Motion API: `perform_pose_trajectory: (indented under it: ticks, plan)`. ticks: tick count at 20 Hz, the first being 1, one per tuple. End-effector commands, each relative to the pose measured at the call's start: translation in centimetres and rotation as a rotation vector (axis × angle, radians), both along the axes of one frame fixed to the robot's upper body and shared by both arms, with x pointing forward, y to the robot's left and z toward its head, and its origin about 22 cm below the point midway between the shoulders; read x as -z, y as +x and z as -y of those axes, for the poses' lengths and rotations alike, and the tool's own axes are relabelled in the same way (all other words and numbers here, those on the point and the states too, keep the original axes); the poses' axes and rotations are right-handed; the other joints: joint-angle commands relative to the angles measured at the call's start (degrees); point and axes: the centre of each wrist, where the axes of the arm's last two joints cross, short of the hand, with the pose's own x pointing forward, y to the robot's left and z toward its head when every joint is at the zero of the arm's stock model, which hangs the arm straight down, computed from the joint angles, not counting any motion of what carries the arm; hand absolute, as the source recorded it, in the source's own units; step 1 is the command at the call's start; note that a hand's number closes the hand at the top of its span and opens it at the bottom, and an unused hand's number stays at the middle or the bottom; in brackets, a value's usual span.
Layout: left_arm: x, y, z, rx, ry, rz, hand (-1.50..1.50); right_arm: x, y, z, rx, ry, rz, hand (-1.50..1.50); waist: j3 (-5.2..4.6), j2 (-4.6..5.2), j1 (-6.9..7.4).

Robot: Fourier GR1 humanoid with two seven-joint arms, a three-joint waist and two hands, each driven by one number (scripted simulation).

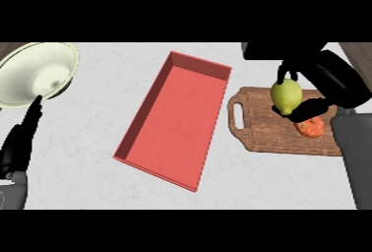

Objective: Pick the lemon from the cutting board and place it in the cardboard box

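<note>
A yellow-green lemon (286, 95) hangs above the wooden cutting board (254, 125) at the right, with my right hand (327, 78) curled round it, fingers above and thumb below. To the left of the board lies a long red box (174, 123), open-topped and set at a slant across the counter's middle. My left hand (18, 142) rests at the left edge, fingers straight and pointing up.
A red-orange tomato (311, 127) lies on the board just below the lemon. A pale round bowl (36, 71) stands at the back left corner. White counter shows between the box and the left hand.
</note>
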Motion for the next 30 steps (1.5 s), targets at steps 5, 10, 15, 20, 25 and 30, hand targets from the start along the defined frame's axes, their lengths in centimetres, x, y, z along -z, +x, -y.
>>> perform_pose_trajectory:
  ticks: [5,10,15,20,25,30]
  plan:
    - [0.2,-1.0,-1.0,0.003,0.001,0.010,0.00,-2.8,0.8,-10.0,-0.108,0.137,-0.123,1.50,-0.03,0.00,0.69]
    - [0.8,-1.9,-1.0,0.011,0.008,0.001,0.00,-6.4,1.4,-12.5,-0.099,0.213,-0.179,1.50,0.00,-0.01,0.49]
    - [1.7,-1.7,0.5,0.003,0.006,0.012,0.00,-4.7,2.3,-17.9,-0.084,0.255,-0.307,1.50,-0.01,0.17,0.95]
    - [-1.6,0.6,-1.0,0.035,-0.012,0.015,0.00,-4.0,4.7,-21.9,-0.047,0.247,-0.334,1.50,0.00,0.44,1.99]
    - [-0.7,1.1,1.2,0.045,0.007,0.022,0.00,-2.6,5.0,-25.1,-0.004,0.222,-0.349,1.50,-0.02,0.59,3.00]
    - [-0.8,2.5,1.9,0.069,0.009,0.006,0.00,1.2,5.6,-24.9,0.124,0.187,-0.330,1.50,-0.04,1.13,4.39]
